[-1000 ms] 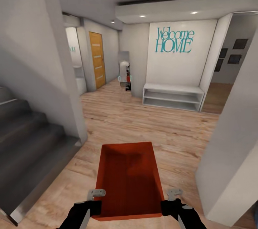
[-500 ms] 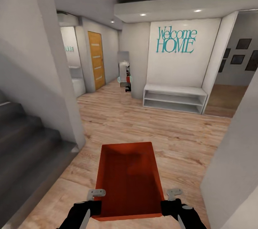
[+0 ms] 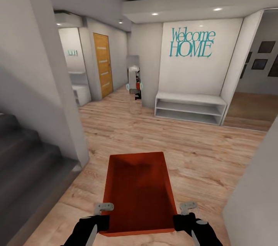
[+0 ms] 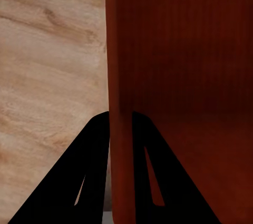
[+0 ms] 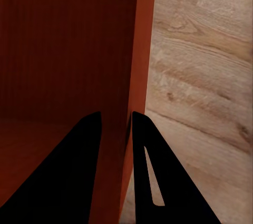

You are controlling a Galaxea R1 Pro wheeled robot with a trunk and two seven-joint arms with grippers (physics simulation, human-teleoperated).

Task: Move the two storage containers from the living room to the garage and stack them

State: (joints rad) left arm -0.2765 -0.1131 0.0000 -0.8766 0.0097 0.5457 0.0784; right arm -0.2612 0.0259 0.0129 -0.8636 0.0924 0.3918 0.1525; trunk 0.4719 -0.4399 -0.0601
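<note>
While the robot stands in a hallway of light wood planks, one storage container [image 3: 138, 192] hangs low and near, in front of its trunk, carried between both arms; the left gripper [image 3: 101, 215] is pinched on the left wall close to the near corner, and the right gripper [image 3: 184, 215] is pinched on the right wall opposite; each wrist view shows a thin red-orange wall [image 4: 120, 97] sandwiched between two dark fingers, one inside the bin and one outside.

I'd judge the bin light and fairly stiff, being empty, lidless and thin-walled; smooth walls could slip if either clamp eases, so a hold on both long sides near one end looks sensible, though the far end is left unsupported.

Counted: one container, two grippers, one white shelf bench [image 3: 190, 108] far right under one teal "Welcome HOME" sign [image 3: 192, 43], one orange door [image 3: 102, 64] far left, and grey stairs [image 3: 27, 161] near left.
</note>
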